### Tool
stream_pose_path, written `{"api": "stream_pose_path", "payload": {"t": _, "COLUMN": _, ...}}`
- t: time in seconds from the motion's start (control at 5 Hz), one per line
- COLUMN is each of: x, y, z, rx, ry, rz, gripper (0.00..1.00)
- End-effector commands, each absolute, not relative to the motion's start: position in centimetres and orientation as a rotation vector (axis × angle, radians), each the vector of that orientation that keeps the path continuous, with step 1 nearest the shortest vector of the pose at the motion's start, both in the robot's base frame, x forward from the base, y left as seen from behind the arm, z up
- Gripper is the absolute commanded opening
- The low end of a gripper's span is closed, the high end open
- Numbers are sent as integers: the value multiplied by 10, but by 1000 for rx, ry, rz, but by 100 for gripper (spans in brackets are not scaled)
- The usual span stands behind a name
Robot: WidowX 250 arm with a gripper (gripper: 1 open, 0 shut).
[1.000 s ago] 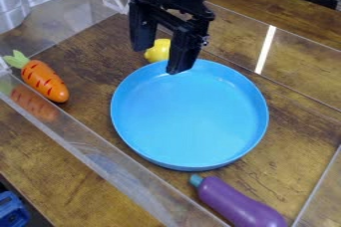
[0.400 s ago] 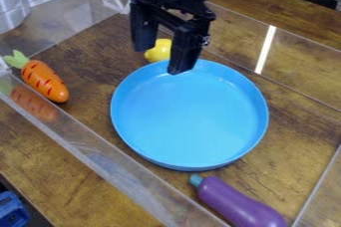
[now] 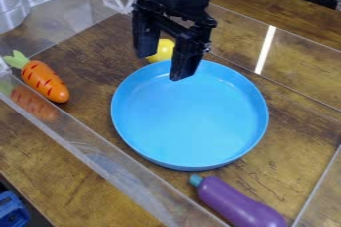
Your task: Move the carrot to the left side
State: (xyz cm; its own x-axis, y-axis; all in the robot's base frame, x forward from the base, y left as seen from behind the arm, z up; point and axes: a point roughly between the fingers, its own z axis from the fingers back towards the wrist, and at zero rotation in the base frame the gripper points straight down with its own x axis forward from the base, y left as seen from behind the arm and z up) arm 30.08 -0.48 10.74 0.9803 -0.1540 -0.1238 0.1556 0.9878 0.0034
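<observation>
— What lies nearest on the wooden counter (image 3: 80, 121)?
— A purple toy eggplant (image 3: 238, 203). Behind it, the round blue plate (image 3: 190, 113) holds nothing.
— And the small orange toy carrot with the green top (image 3: 39, 77)?
— At the left edge.
— The black gripper (image 3: 166, 53)?
— Over the plate's far rim, jaws open, empty, hiding part of a small yellow fruit (image 3: 162, 49).

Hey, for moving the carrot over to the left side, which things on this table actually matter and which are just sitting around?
Part of the job:
- carrot, lying at the table's left edge
- end effector, open, above the plate's far rim, holding nothing

Just lying about:
- blue plate, empty
- purple eggplant, near the front
- yellow fruit, behind the end effector
</observation>
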Motion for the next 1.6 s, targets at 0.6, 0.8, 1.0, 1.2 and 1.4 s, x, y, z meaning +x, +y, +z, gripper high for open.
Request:
{"api": "stream_pose_path", "payload": {"t": 0.6, "x": 301, "y": 10, "z": 102, "rx": -12, "ry": 126, "rz": -64, "gripper": 100}}
{"api": "stream_pose_path", "payload": {"t": 0.8, "x": 300, "y": 14, "z": 98, "rx": -18, "ry": 135, "rz": -41, "gripper": 100}}
{"api": "stream_pose_path", "payload": {"t": 1.0, "x": 299, "y": 18, "z": 95, "rx": -25, "ry": 143, "rz": -13, "gripper": 100}}
{"api": "stream_pose_path", "payload": {"t": 1.2, "x": 298, "y": 20, "z": 90, "rx": -31, "ry": 154, "rz": 4, "gripper": 100}}
{"api": "stream_pose_path", "payload": {"t": 1.4, "x": 298, "y": 23, "z": 86, "rx": -39, "ry": 162, "rz": 35, "gripper": 100}}
